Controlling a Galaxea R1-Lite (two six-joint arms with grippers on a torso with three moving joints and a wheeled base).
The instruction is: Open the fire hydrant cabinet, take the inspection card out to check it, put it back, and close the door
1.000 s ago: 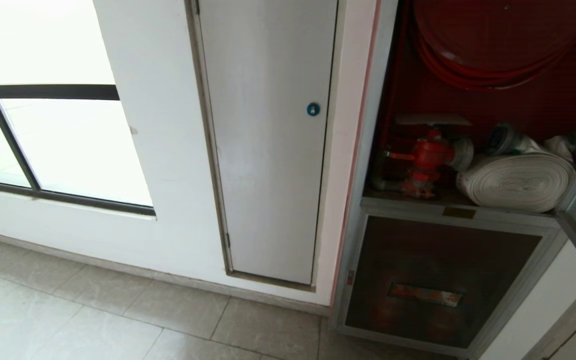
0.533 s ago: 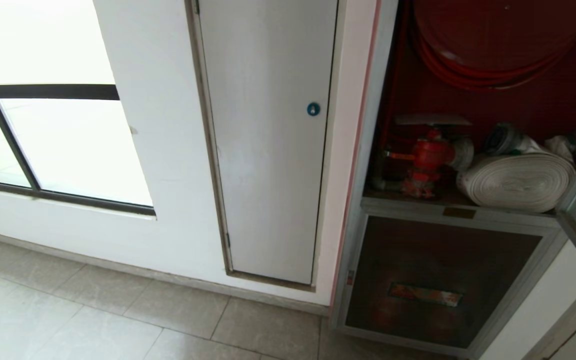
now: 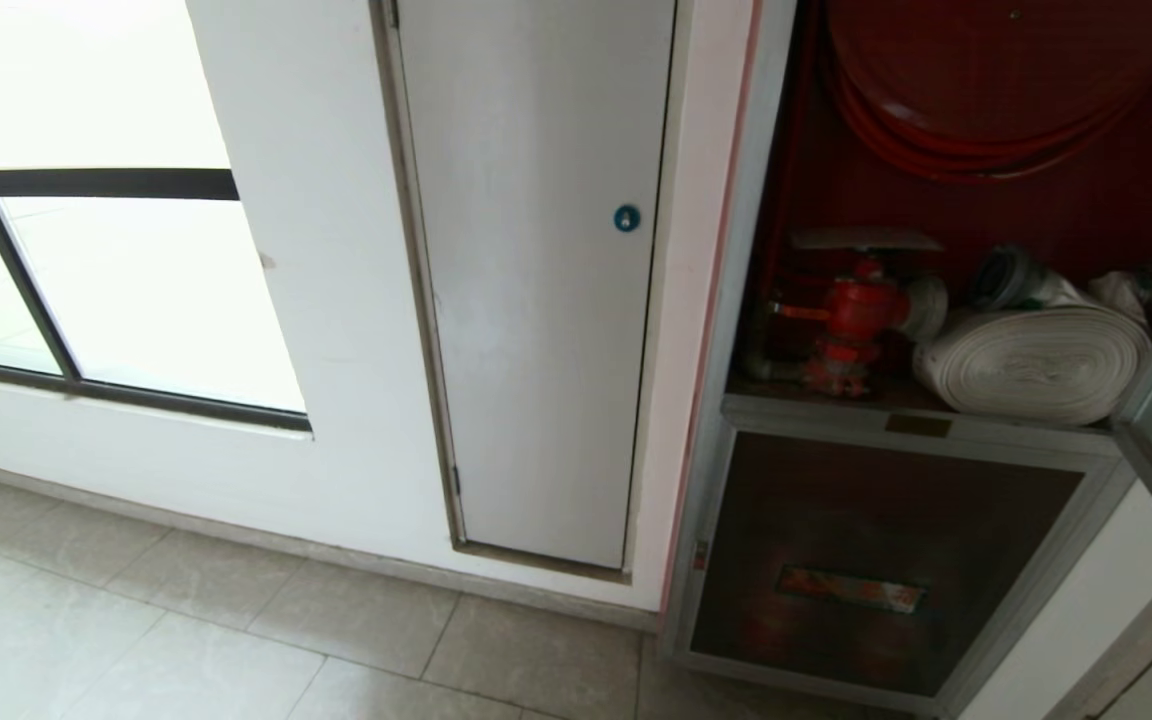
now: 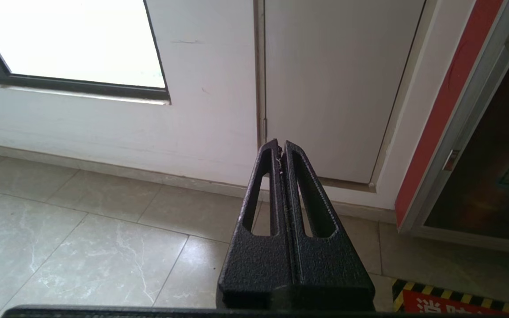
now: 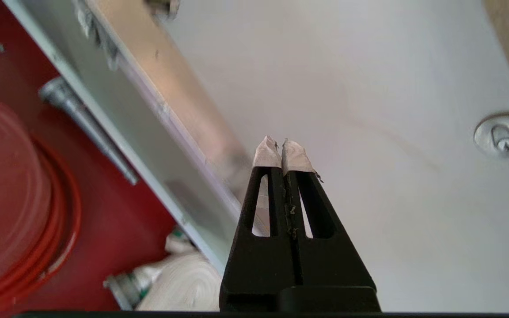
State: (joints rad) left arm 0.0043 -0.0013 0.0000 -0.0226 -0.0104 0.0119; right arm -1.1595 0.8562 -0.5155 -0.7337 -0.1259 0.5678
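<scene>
White door panel and metal frame (image 3: 186, 640) are seen behind the empty, closed right gripper (image 5: 282, 148), raised beside the swung-out door (image 5: 166, 110) of the fire hydrant cabinet (image 3: 726, 420), while the closed left gripper (image 4: 280, 146) is parked low.

Building corridor — tiled floor (image 3: 186, 640), wall-set fire hydrant cabinet (image 3: 736, 300).

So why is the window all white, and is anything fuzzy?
Head view: the window is blown out by daylight, nothing shows through it; the cabinet inside looks dim and red. Left wrist view: same white glare. Right wrist view: the cabinet's frame edge by the right gripper is blurry.
</scene>
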